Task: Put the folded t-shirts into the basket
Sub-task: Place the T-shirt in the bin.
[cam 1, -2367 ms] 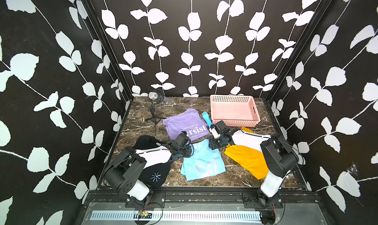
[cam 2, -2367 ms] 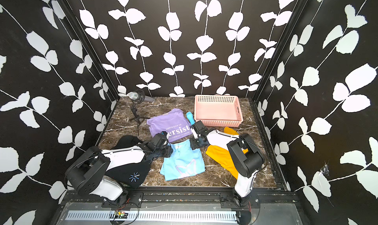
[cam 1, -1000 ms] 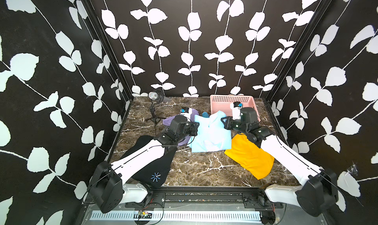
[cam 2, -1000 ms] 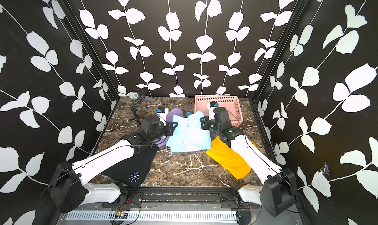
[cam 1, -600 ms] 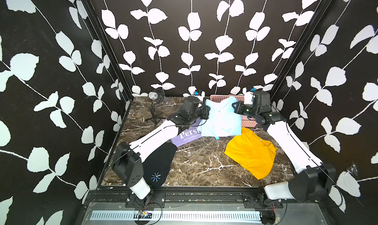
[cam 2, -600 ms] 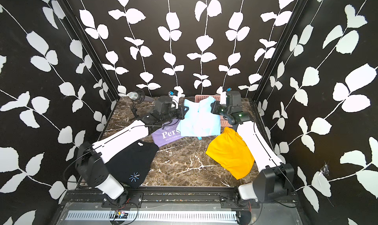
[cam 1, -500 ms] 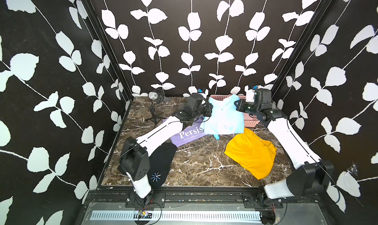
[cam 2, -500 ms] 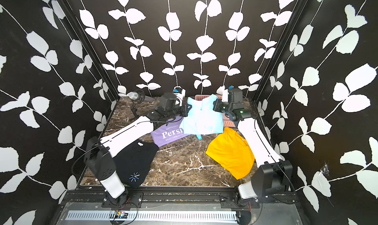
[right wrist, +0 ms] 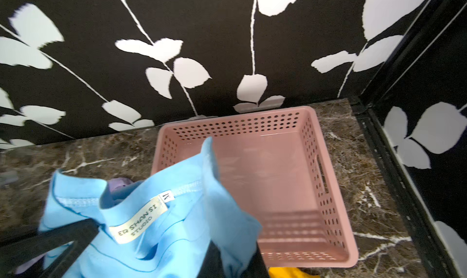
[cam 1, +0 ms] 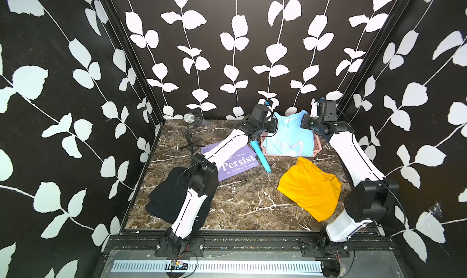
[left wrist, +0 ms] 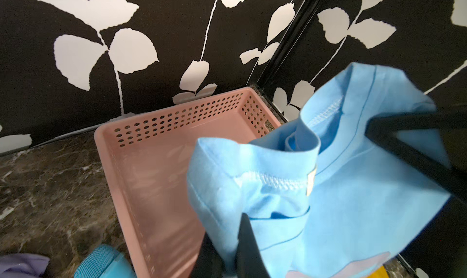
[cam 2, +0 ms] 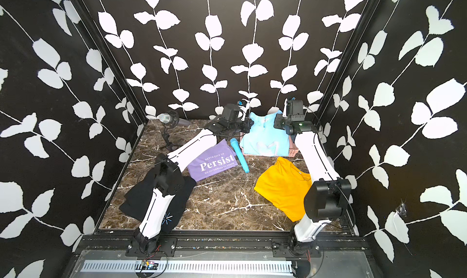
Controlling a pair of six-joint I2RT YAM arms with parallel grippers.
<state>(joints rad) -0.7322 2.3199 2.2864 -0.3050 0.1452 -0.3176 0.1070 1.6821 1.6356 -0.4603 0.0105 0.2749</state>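
Top views both show the light blue tee hung over the basket, its lower half draped across the front rim. Can't tell if the hem reaches the basket floor. Black tee, mustard tee and lilac tee lie flat in front of the basket, outside it. Left gripper is clamped on the blue tee's shoulder corner above the basket's left side. Right gripper pinches the opposite corner above its right side.

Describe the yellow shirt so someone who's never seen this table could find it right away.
Start at the pink basket at the back of the marble table. Just in front of it, beside the right arm, lies the yellow t-shirt, the only shirt showing no print.
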